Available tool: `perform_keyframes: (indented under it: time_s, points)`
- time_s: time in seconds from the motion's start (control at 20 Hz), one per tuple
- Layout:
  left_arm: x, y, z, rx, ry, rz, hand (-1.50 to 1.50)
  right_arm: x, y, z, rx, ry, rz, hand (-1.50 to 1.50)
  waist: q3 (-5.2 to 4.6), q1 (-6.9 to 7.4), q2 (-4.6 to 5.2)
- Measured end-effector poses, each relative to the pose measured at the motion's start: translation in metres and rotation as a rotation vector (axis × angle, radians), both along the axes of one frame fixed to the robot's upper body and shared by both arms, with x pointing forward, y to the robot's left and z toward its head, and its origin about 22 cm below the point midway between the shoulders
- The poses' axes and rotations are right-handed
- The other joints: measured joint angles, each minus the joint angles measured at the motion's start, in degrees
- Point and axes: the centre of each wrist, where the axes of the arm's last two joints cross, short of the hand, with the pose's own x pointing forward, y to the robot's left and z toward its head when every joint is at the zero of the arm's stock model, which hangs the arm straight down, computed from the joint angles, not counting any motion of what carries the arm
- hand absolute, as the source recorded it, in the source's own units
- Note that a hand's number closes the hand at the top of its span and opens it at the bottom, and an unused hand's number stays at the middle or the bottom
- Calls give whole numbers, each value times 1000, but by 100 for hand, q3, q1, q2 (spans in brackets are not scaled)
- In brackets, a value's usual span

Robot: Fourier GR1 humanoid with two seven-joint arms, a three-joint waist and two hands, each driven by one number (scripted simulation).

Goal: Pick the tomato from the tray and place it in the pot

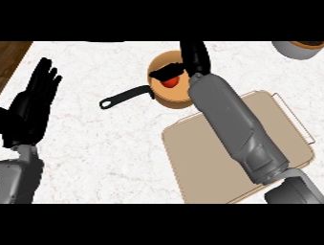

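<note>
Far left: left hand (pixel 32 106) open, fingers straight, slightly spread, pointing up, resting over white worktop (pixel 108 148). Centre: black handle (pixel 125 97) angled lower left from tan pot (pixel 171 101). Inside pot rim: red tomato (pixel 170 83), held under curled fingers (pixel 167 72) of right hand (pixel 195 57). Grey right forearm crossing beige tray (pixel 214 162), just beside pot. Top right corner: grey bowl (pixel 297 49), cut by edge.

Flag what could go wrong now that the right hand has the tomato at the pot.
The right hand has its fingers curled over the tomato above the pot. Its height is unclear, so an early release might bounce it out. The forearm covers the pot's right rim, so pulling back low could shove the pot or swing its handle.
</note>
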Motion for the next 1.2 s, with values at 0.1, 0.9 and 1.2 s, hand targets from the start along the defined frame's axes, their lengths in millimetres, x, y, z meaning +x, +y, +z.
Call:
perform_keyframes:
  time_s: [0.1,0.9,1.2]
  points:
    - [-3,3,0,2,0,4,0,2,-6,0,92,-14,6,-150,1,-14,-11]
    - [-14,14,-4,3,16,54,0,22,-131,-5,368,-7,41,-150,-6,-293,-108]
    - [-10,8,-4,3,21,61,0,20,-173,-2,360,0,68,-150,-7,-324,-118]
